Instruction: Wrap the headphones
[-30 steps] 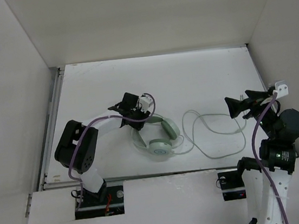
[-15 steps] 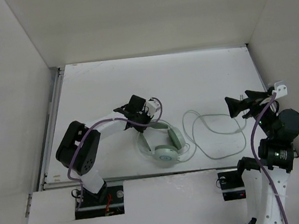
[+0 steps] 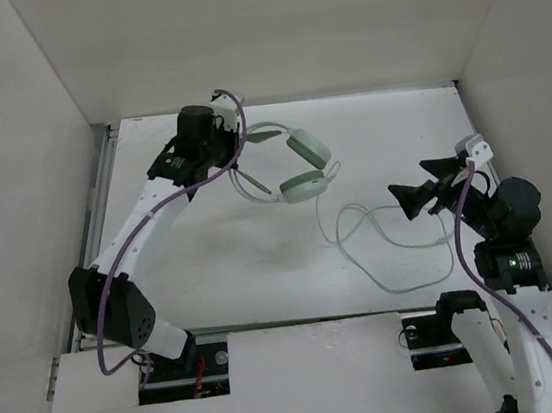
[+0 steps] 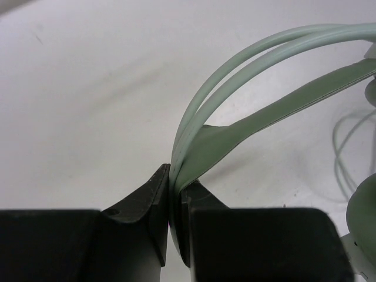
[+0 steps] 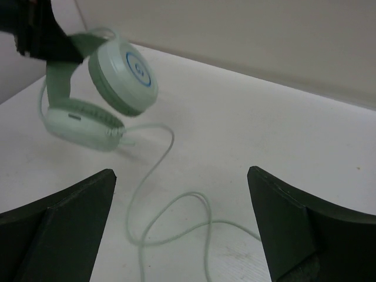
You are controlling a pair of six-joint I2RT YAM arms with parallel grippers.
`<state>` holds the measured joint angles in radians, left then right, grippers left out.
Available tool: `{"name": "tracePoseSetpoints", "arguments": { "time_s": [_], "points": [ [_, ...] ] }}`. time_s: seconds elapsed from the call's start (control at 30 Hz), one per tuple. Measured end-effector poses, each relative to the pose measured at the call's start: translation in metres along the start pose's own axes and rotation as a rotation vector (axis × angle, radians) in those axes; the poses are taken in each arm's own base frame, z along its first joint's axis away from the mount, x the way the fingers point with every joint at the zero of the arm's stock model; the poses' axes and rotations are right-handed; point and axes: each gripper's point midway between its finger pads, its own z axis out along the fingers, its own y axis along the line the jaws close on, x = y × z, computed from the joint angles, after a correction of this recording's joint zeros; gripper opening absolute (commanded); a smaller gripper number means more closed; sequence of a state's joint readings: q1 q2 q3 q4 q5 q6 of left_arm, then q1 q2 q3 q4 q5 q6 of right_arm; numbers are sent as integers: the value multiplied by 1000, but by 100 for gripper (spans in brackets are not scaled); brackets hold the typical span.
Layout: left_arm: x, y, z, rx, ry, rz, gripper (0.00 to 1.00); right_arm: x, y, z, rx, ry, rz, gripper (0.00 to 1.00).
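Observation:
The pale mint-green headphones (image 3: 304, 168) hang in the air over the far middle of the table. My left gripper (image 3: 238, 143) is shut on their thin headband (image 4: 247, 64), with the band pinched between the jaws (image 4: 174, 182). Both ear cups dangle to the right of it. The long whitish cable (image 3: 386, 243) runs down from the lower cup and lies in loose loops on the table. My right gripper (image 3: 417, 192) is open and empty, just right of those loops. In the right wrist view the cable (image 5: 170, 217) lies between my open fingers (image 5: 181, 170), with the headphones (image 5: 111, 76) at upper left.
White walls enclose the table on the left, far and right sides. A metal rail (image 3: 97, 228) runs along the table's left edge. A raised white ledge (image 3: 305, 364) with both arm bases lies at the near edge.
My left arm has lifted the headphones off the table's near middle and carried them up and toward the far side. The cable trailed after them. My right gripper shifted slightly left, still open.

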<state>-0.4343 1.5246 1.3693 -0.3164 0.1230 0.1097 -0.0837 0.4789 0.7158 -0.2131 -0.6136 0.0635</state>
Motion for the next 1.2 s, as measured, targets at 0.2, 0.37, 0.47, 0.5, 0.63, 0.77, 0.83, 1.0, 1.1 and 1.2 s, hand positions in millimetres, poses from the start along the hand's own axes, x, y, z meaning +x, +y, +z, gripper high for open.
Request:
{"name": "tracePoseSetpoints", "arguments": {
  "time_s": [0.2,0.37,0.47,0.5,0.63,0.77,0.83,1.0,1.1,1.2],
  "points": [
    [-48,11,-54,-32,-144,-55,0,10,38,30,-200,53,-70,100],
    [-50,25,-69,-33,-143,-118,0,22,78,61,-350,69,-172,100],
    [-47,38,-75,-43,-131,-172,0,31,100,79,-407,67,-216,100],
    [-47,43,-78,-46,-129,-188,0,32,110,85,-429,55,-230,100],
    [-63,57,-97,-51,-164,-231,0,28,134,110,-451,-17,-251,100],
    [-91,62,-128,-38,-248,-240,0,25,142,137,-413,-81,-256,100],
    [-101,62,-147,-34,-289,-243,0,27,140,149,-386,-95,-255,100],
    [-116,61,-189,-22,-372,-258,0,40,136,171,-344,-98,-249,100],
    [-120,59,-207,-2,-404,-280,0,46,137,183,-334,-95,-231,100],
    [-123,58,-217,23,-424,-310,0,52,137,195,-321,-87,-220,100]
  ]
}}
